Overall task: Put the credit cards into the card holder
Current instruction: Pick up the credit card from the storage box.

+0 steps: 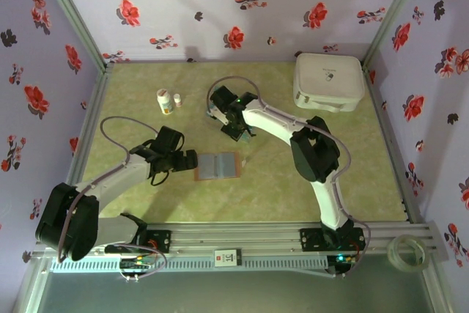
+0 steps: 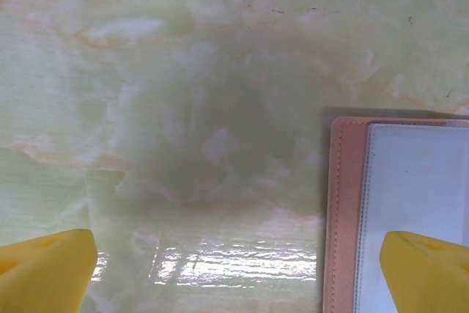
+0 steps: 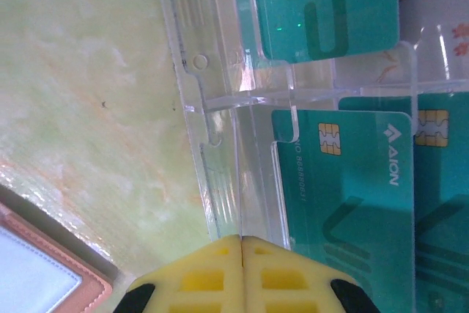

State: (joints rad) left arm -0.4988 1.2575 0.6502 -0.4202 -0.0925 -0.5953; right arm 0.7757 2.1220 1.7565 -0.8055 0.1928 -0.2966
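Green table (image 1: 344, 188); right arm (image 1: 275, 121) folded, fingers (image 3: 231, 265) pinched together.

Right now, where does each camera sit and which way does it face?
Top external: above and behind, looking down on the table; left arm and right arm show.
Left wrist: on that arm, facing down at table beside the card holder; open left hand shows.
Right wrist: facing down at credit cards in a clear tray; shut right hand shows.
Shared: all three see the card holder.
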